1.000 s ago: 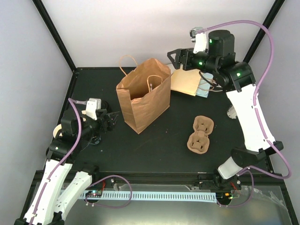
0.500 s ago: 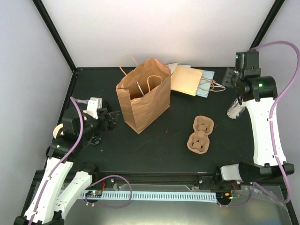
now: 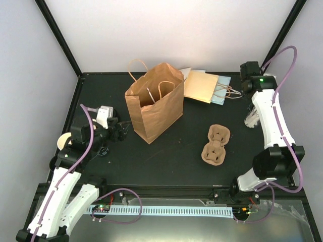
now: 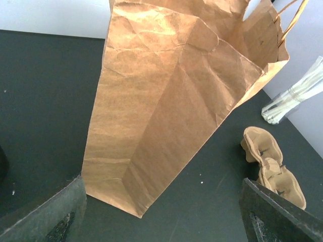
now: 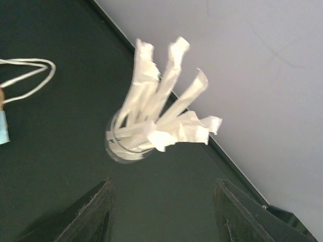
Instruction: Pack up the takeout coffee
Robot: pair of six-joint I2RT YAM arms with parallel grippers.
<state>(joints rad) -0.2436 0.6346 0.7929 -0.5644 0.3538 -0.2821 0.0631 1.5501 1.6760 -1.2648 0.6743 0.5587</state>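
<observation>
Tools both released, gripping nothing: left tool (image 3: 121,132) just beside the upright paper bag (image 3: 154,103), right tool (image 5: 164,206) over the straw glass (image 5: 151,126).

Risks: my left nudges the bag over; my right tips the glass near the surface (image 3: 176,166) edge.

Count: 1 standing bag, 1 cup carrier (image 3: 216,145), 1 straw glass, at least 2 flat bags (image 3: 202,86). No cups surely seen; the cream round edge (image 3: 62,141) behind my left arm may be a cup.

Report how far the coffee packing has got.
Done: the paper bag stands open. In hand: nothing; the left gripper faces the bag, open and empty, and the right gripper points at the straws, open. Left: the carrier is empty; no cup is visibly packed.
</observation>
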